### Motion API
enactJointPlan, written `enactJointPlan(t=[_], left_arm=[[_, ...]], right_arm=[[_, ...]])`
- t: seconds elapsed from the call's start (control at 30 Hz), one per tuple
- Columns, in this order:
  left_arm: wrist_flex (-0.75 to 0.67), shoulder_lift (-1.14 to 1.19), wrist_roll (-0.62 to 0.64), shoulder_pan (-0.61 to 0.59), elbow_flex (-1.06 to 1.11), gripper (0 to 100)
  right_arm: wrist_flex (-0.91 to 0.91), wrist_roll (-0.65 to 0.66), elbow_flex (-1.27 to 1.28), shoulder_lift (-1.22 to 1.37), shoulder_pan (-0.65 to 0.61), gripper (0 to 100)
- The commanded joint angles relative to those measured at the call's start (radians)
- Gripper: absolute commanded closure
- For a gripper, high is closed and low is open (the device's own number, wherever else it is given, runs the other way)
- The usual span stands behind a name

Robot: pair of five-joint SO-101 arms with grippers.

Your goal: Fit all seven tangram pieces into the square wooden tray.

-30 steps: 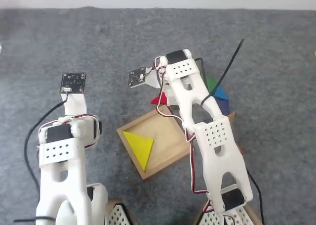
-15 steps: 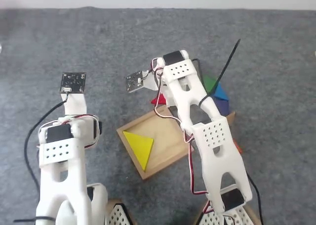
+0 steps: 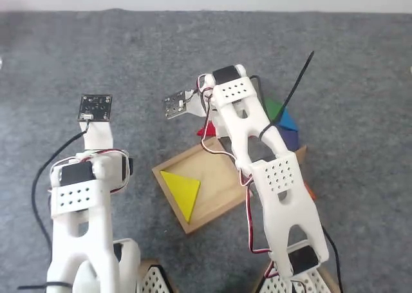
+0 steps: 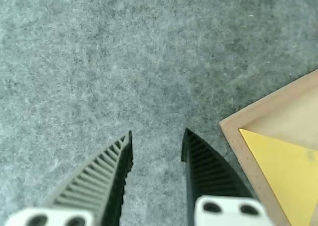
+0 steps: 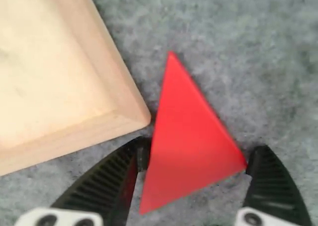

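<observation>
Now that the right arm has edged left, the flat red triangle piece lies beside the square wooden tray, between the spread fingers of the right gripper, ungripped; closing seems next. The left gripper is open, empty.

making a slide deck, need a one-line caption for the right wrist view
Right claw open astride the red triangle on the grey mat, just off the wooden tray corner.
</observation>
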Motion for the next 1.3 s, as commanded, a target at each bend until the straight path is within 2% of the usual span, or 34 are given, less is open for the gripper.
enactJointPlan(t=[0.0, 0.17, 0.6, 0.77, 0.9, 1.03, 1.17, 1.27], left_arm=[[-0.011, -0.029, 0.006, 0.000, -0.005, 83], [-0.011, -0.031, 0.006, 0.000, -0.005, 83], [-0.011, -0.031, 0.006, 0.000, -0.005, 83], [-0.011, -0.031, 0.006, 0.000, -0.005, 83], [-0.011, -0.031, 0.006, 0.000, -0.005, 83], [-0.011, -0.029, 0.008, 0.000, -0.005, 83], [-0.011, -0.031, 0.008, 0.000, -0.005, 83], [-0.011, -0.031, 0.008, 0.000, -0.005, 83]], right_arm=[[0.076, -0.025, -0.049, -0.013, -0.004, 70.4], [0.131, -0.041, -0.114, -0.012, -0.002, 76.9], [0.140, -0.124, -0.144, -0.105, 0.045, 76.8], [0.140, -0.216, -0.018, -0.180, 0.030, 76.8], [0.137, -0.232, 0.074, -0.220, 0.019, 76.8], [0.133, -0.233, 0.074, -0.222, 0.047, 75.0], [0.130, -0.229, 0.074, -0.191, 0.047, 64.9], [0.104, -0.229, 0.074, -0.154, 0.048, 66.5]])
